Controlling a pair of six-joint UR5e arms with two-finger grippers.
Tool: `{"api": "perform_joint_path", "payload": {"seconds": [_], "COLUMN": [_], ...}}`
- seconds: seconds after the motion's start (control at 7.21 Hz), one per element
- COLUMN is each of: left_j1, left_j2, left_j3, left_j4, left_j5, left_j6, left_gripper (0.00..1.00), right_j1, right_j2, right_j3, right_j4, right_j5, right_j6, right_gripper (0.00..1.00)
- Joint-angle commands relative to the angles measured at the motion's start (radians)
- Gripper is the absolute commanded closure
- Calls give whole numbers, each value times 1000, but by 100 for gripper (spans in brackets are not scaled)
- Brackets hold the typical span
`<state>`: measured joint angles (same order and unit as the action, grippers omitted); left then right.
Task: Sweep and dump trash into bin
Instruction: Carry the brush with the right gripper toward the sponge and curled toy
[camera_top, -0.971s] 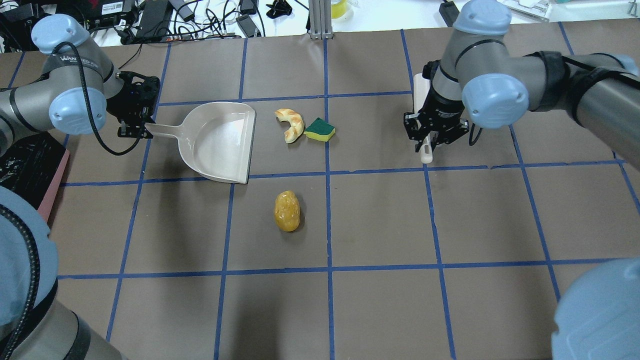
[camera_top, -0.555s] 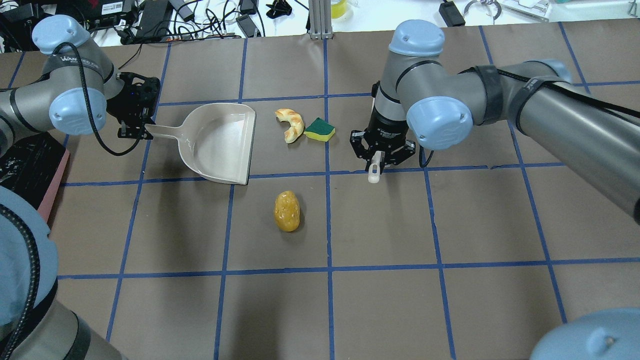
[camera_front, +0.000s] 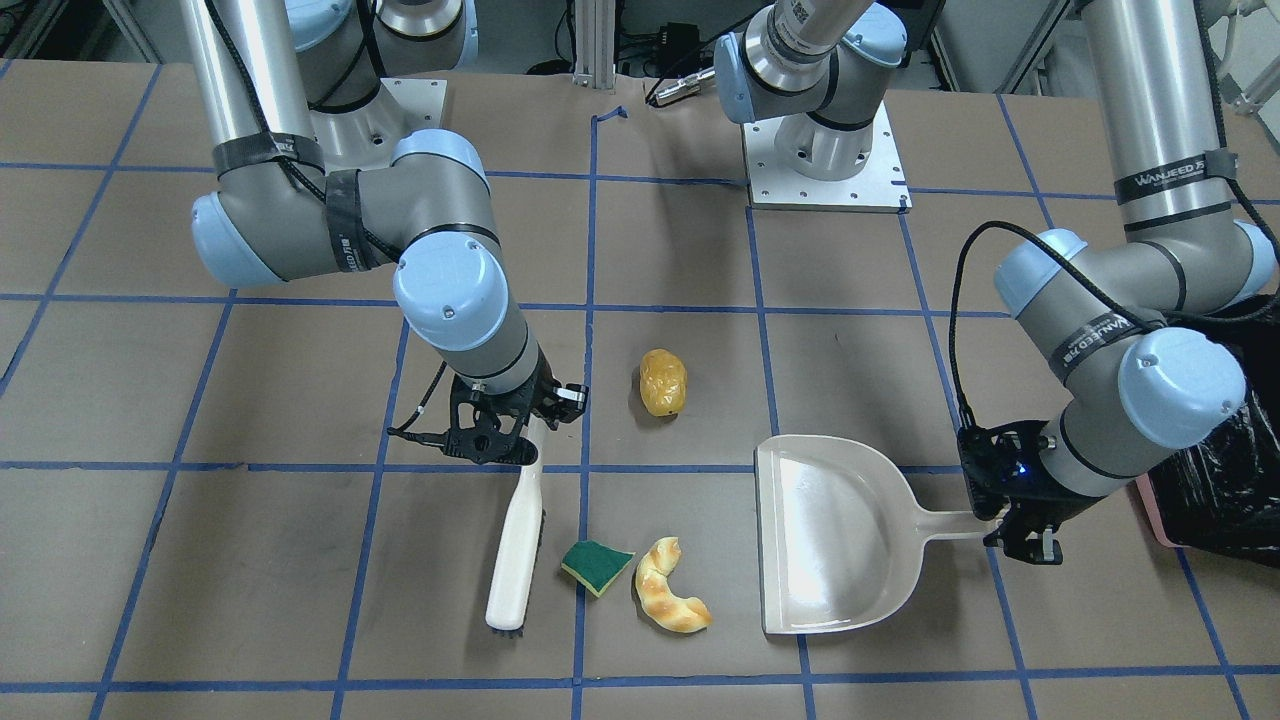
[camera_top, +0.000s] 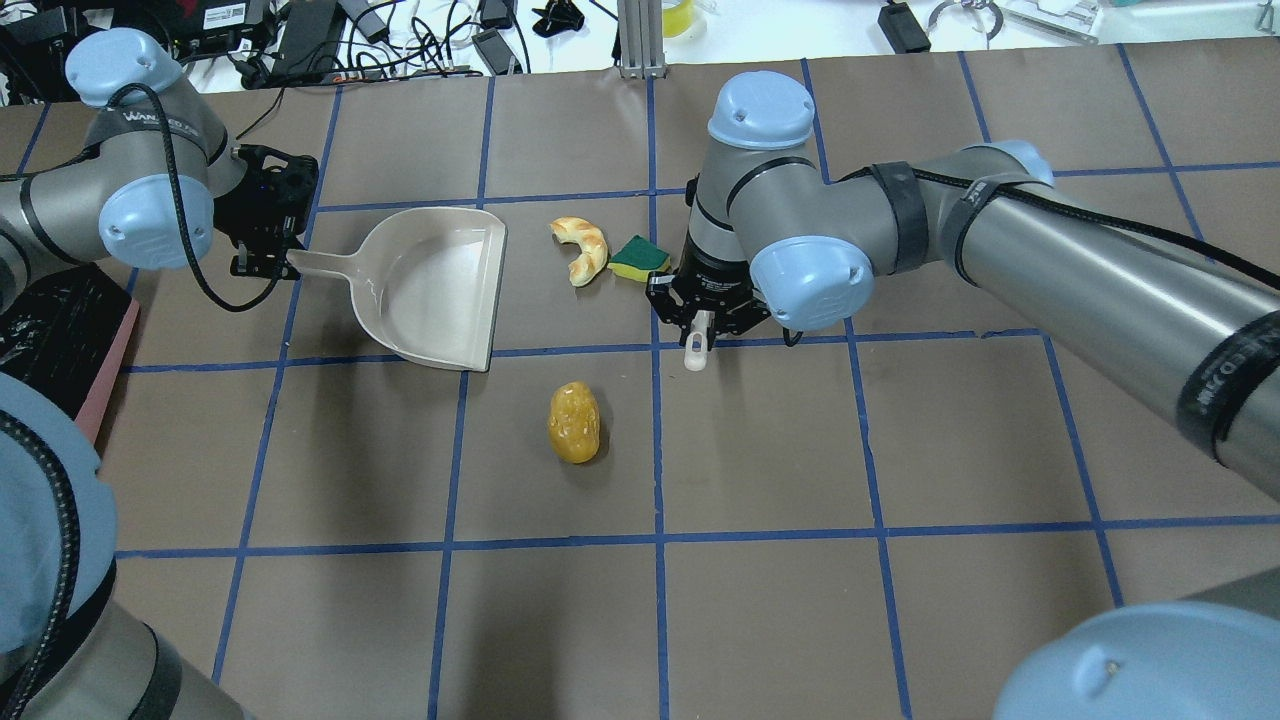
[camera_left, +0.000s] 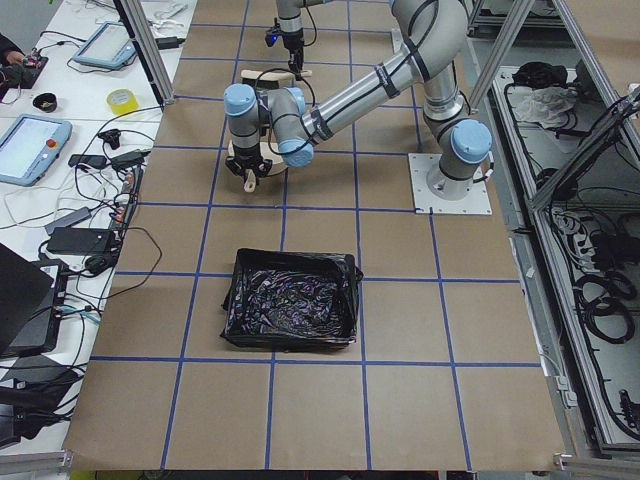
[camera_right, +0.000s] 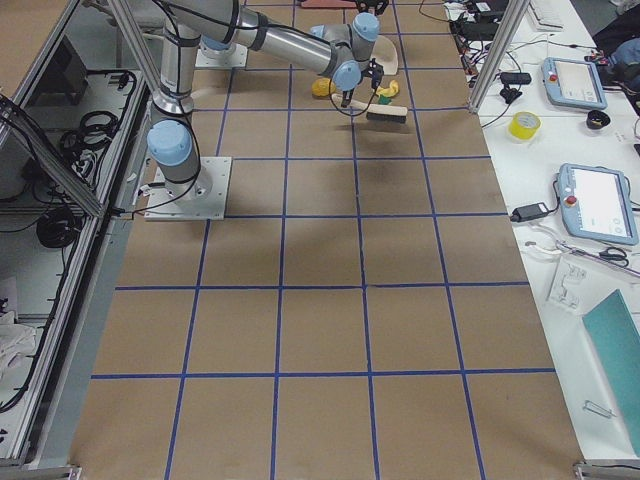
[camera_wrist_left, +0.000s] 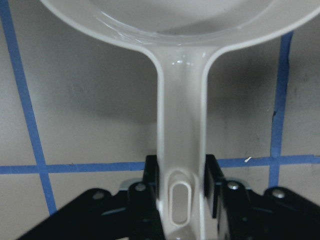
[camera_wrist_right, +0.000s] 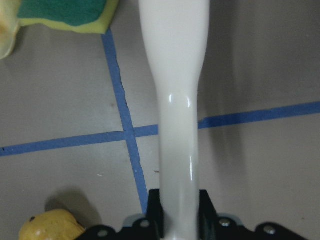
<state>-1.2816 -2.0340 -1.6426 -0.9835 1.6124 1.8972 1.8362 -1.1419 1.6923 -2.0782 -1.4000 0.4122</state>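
The trash lies mid-table: a yellow-brown potato lump (camera_top: 574, 423), a golden croissant (camera_top: 582, 249) and a green-and-yellow sponge piece (camera_top: 640, 259). My left gripper (camera_top: 270, 262) is shut on the handle of the beige dustpan (camera_top: 430, 285), which rests on the table left of the croissant, mouth toward it. My right gripper (camera_top: 703, 318) is shut on the handle of the beige brush (camera_front: 518, 540). The brush lies low, just right of the sponge, with a small gap between them. The bin (camera_left: 292, 312), pink-sided with a black bag, stands at the table's left end.
Cables, chargers and a metal post (camera_top: 640, 40) line the far table edge. The two arm bases (camera_front: 825, 150) stand on the near side. Blue tape lines grid the brown table top (camera_top: 760, 450).
My right arm has carried the brush leftward from the right side of the table to just beside the sponge. The left gripper and dustpan have barely moved.
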Motion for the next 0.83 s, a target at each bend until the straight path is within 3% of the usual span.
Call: {"api": "perform_joint_path", "payload": {"seconds": [0.0,0.69], "left_j1": [-1,-1], "left_j2": [1,-2], "left_j3": [0,-2], "left_j4": [0,-1], "left_j5": [3,-3], "left_j6": [-33,-43], "left_gripper": [100,100], "right_j1": [27,124], "right_j2": [56,109], "right_j3": [-48,-106], "right_j4": [-45,-39], "right_j5": [-1,3], "right_j6": [2,179], "right_gripper": [100,100]}}
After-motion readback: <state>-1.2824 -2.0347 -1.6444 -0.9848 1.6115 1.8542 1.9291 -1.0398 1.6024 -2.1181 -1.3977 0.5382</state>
